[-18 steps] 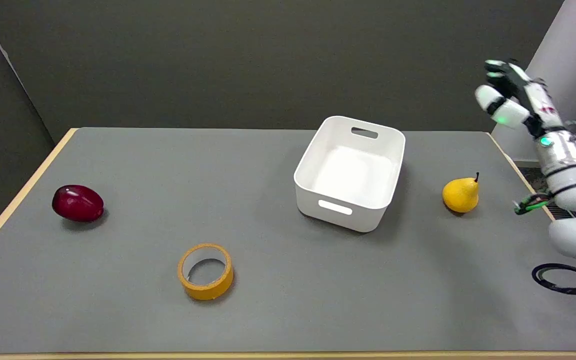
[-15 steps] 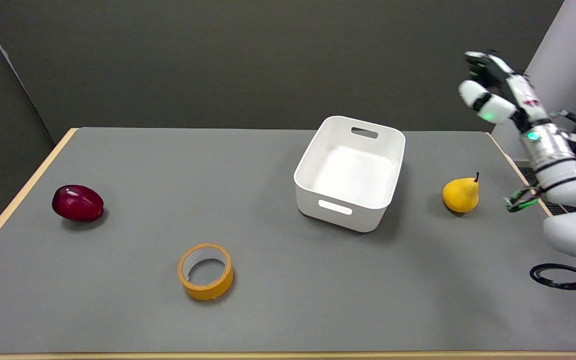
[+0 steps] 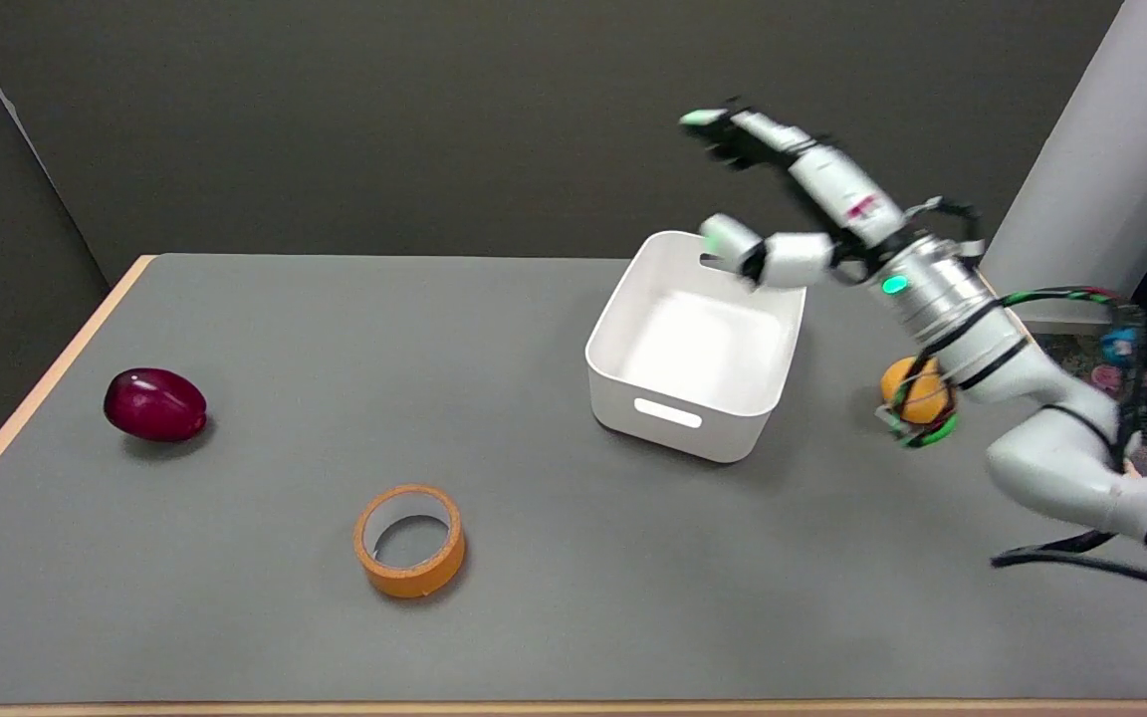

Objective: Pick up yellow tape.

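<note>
Head view: the right hand (image 3: 798,214) hangs in the air above the far rim of the white bin (image 3: 698,344), fingers (image 3: 733,239) spread and holding nothing. The yellow tape (image 3: 410,540) lies flat on the grey table (image 3: 335,329), well apart from the fingers, down toward the near left. The bin sits between them. A yellow pear (image 3: 917,390) lies behind the forearm; a red fruit (image 3: 154,404) sits far left.

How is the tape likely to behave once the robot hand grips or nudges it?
The tape lies flat on its side on the table, so a nudge would probably slide it rather than roll it. It looks like a stiff ring with an open core, likely light. Tipped onto its edge, it could roll.
</note>
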`<state>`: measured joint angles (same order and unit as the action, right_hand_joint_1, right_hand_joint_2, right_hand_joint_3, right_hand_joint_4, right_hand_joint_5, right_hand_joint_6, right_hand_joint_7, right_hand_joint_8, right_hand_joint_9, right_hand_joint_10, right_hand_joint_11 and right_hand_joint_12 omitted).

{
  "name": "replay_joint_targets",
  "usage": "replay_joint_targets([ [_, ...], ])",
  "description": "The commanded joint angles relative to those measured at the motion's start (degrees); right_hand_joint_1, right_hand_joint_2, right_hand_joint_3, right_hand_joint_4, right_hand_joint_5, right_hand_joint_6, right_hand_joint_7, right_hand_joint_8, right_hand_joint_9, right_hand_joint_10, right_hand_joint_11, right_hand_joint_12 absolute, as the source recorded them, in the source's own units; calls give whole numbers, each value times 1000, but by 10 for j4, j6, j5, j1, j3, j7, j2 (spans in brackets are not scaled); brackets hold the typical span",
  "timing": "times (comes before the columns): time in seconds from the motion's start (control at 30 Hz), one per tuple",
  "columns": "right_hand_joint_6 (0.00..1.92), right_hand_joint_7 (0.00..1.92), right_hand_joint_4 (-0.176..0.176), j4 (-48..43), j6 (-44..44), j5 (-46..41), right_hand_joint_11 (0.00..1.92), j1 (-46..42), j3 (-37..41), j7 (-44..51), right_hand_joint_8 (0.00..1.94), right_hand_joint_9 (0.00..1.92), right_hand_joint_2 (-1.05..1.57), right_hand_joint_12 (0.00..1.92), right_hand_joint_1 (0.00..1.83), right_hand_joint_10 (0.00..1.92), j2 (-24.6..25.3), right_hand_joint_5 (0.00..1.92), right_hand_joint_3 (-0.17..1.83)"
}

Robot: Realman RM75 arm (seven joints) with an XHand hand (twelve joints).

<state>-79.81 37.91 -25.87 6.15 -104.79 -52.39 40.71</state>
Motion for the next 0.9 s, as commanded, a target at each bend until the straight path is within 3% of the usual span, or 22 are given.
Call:
replay_joint_targets([
  [0.03,451,294,131,-229,-212,128,156,41,-173,240,361,285,687,1186,687,666,122,190,1000],
  [0.17,451,299,131,-231,-232,136,156,73,-228,340,367,289,665,1183,678,669,128,190,1001],
  [0.4,411,262,135,-241,-230,161,139,113,-281,390,338,257,602,1165,643,629,134,151,1009],
  [0.67,399,231,152,-236,-249,162,153,198,-343,376,333,232,545,1175,433,588,123,122,1000],
  [0.9,297,141,144,-197,-287,191,128,270,-468,378,291,184,532,1090,350,538,134,49,1020],
])
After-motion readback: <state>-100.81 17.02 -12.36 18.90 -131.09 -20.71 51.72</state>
